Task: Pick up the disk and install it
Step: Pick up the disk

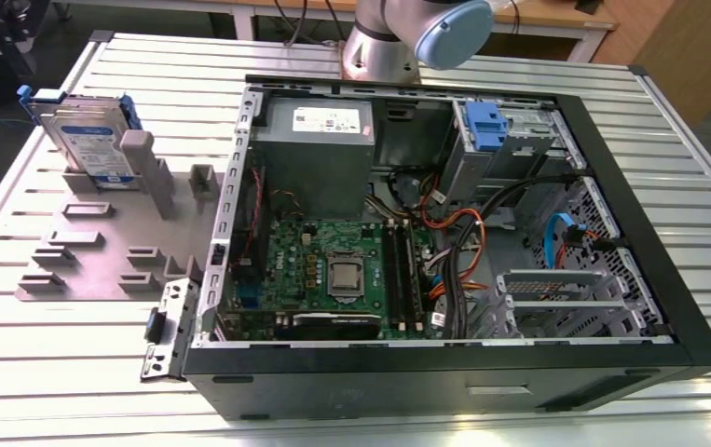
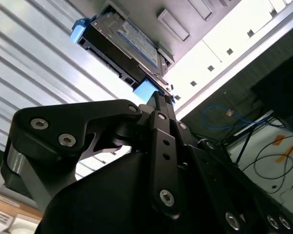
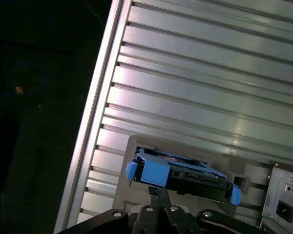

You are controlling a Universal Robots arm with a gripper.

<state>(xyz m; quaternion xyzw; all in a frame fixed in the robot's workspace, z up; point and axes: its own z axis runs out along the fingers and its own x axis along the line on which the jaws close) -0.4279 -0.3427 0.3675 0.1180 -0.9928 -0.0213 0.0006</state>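
A: Status? Where's the disk?

B: The disk (image 1: 82, 130) stands on edge in the grey holder (image 1: 106, 247) on the worktop (image 1: 69, 372), at the exterior view's left. It's well apart from the open PC case (image 1: 653, 279), so not installed yet. In both wrist views it (image 2: 122, 44) (image 3: 185, 173) lies just past my fingertips (image 2: 157, 100). I'd judge I'm above it and not touching.

A: Jaws?

B: Together, nothing between them, going by the second wrist view.

A: How'll it handle?

B: My guess is a stiff metal body, fairly heavy for its size. The flat faces look smooth, so prob slippery. It's delicate inside, so no knocks. The blue carrier (image 3: 154, 170) round the edges is plastic and may flex. I'd say the best hold is across the two flat faces near the upper edge, clear of the holder's posts. I wouldn't trust the carrier tabs alone.

A: Any writing?

B: There's a white-and-blue label on the face w/ rows of print, too small to read. The grey power supply (image 1: 318, 140) inside the case has a white sticker, also unreadable
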